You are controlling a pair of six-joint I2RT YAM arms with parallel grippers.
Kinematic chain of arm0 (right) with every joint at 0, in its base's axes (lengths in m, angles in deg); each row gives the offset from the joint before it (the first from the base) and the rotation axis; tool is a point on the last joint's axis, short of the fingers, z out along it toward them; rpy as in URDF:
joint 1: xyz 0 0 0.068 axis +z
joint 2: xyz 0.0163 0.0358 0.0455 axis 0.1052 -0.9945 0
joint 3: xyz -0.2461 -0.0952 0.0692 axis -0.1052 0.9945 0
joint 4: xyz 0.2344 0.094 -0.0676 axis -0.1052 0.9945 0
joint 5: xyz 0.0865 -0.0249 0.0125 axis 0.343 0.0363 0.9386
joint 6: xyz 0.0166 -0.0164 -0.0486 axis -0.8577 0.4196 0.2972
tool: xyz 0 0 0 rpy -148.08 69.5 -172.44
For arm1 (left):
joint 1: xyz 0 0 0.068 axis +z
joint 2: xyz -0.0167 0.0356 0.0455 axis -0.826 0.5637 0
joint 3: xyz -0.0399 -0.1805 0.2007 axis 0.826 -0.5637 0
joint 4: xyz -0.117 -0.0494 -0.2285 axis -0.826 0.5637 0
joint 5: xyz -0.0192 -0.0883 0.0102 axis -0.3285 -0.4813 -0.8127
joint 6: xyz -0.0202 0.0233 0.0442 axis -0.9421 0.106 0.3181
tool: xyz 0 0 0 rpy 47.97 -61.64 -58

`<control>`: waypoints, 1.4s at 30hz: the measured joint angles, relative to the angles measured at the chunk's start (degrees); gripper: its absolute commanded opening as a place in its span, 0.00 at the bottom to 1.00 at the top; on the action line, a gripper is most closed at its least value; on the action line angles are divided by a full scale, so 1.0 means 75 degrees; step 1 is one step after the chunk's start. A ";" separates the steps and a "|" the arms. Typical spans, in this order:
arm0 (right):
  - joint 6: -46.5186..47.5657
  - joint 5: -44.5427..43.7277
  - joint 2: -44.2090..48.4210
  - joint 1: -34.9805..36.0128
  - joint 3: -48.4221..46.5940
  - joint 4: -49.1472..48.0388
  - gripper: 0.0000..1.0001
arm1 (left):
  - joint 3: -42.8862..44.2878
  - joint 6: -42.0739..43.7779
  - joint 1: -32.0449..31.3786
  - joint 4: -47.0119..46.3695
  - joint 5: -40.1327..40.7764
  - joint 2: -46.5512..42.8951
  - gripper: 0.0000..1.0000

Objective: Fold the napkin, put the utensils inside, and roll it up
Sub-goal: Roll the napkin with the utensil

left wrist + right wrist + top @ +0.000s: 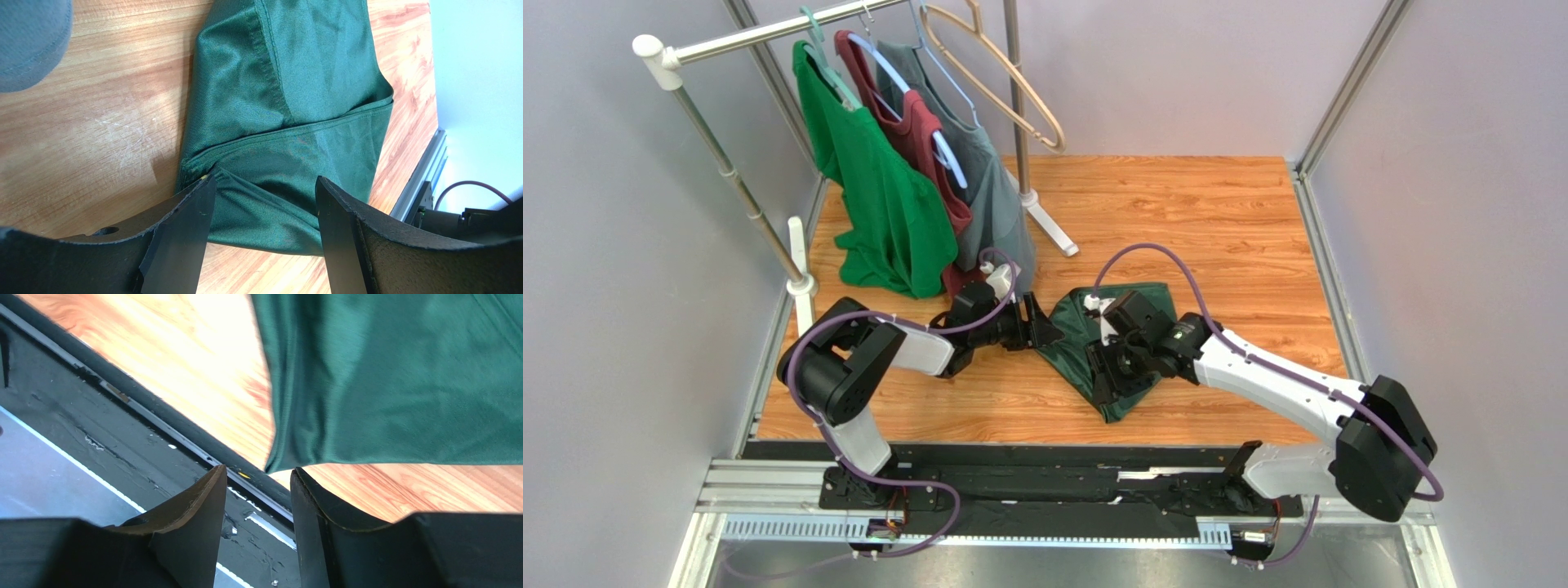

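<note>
The folded dark forest-green cloth napkin [1071, 350] lies on the wooden table [1210, 221], its long axis running far to near. Our right tool [258, 471], fingers parted and empty, hangs over its near corner. Our left tool [265, 184], spread wide and gripping nothing, faces its left edge. We read no writing anywhere.
</note>
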 measured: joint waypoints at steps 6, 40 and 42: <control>-0.0326 -0.1577 -0.0493 0.1361 -0.0458 0.0338 0.46 | 0.0000 0.0032 0.0000 0.0000 -0.0006 0.0000 0.71; -0.0909 -0.1705 -0.1067 0.0866 0.0309 0.0082 0.00 | 0.0000 0.0061 0.0000 0.0012 -0.0009 0.0000 0.72; -0.0860 -0.1332 -0.1093 0.0329 0.0402 -0.0023 0.00 | 0.0000 0.0061 0.0000 0.0012 -0.0009 0.0000 0.72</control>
